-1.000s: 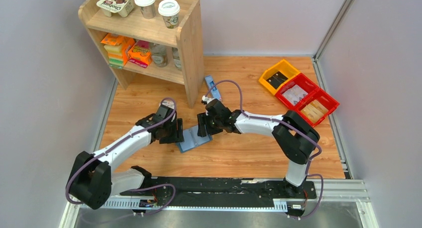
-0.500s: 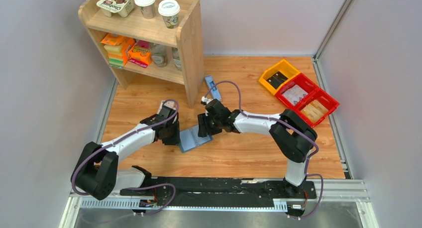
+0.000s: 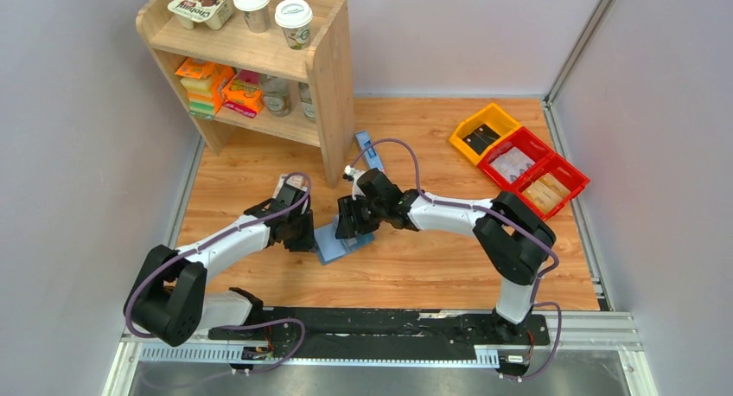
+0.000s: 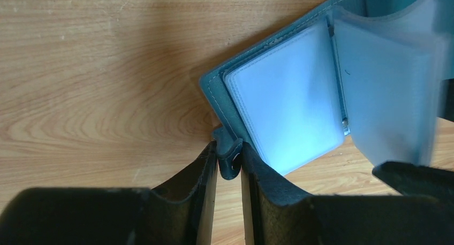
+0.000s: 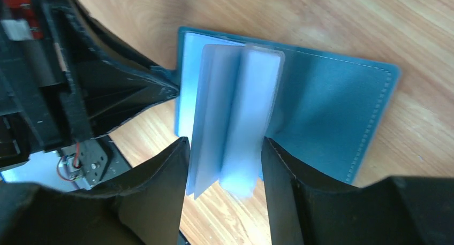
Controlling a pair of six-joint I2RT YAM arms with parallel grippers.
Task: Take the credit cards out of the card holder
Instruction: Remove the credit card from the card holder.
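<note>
Wooden table (image 3: 432, 266): teal holder (image 5: 332, 106) lies open, left gripper (image 4: 227, 151) pinching its tab (image 4: 231, 166), right gripper (image 5: 225, 143) straddling its pale upright sleeves (image 5: 251, 95).

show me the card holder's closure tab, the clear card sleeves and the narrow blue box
closure tab (image 4: 229, 159): left wrist view, its rounded end.
card sleeves (image 5: 230, 122): right wrist view, face of the raised stack.
narrow blue box (image 3: 363, 143): top view, its upper face.
</note>
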